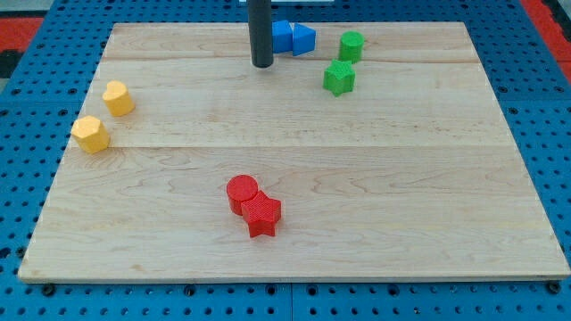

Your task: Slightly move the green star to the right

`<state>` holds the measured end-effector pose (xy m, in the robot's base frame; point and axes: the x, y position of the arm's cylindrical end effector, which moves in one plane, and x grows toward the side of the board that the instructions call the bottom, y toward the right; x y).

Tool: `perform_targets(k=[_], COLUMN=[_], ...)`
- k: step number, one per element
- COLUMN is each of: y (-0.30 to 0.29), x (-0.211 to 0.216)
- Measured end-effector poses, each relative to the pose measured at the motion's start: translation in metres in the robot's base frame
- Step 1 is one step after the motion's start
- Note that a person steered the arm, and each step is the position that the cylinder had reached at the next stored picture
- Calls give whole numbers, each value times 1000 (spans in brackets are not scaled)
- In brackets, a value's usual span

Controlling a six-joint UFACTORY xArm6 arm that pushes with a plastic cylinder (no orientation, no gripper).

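No claw here: the arm ends in a rod, and my tip (pixel 261 64) rests on the worktop (pixel 294 241) just left of the blue blocks (pixel 293 38). The green star (pixel 339 78) lies to the tip's right, near the view's top, just below the green cylinder (pixel 351 45).

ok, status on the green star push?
My tip down near the view's top, left of green star, not touching. Blue blocks just right of tip. Green cylinder close above-right of star. Direct line looks clear.
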<state>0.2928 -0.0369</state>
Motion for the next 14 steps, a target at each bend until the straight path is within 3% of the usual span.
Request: perform_targets(k=[2,10,11,13,14], y=[5,43,65,197,240], x=[26,26,33,88,67])
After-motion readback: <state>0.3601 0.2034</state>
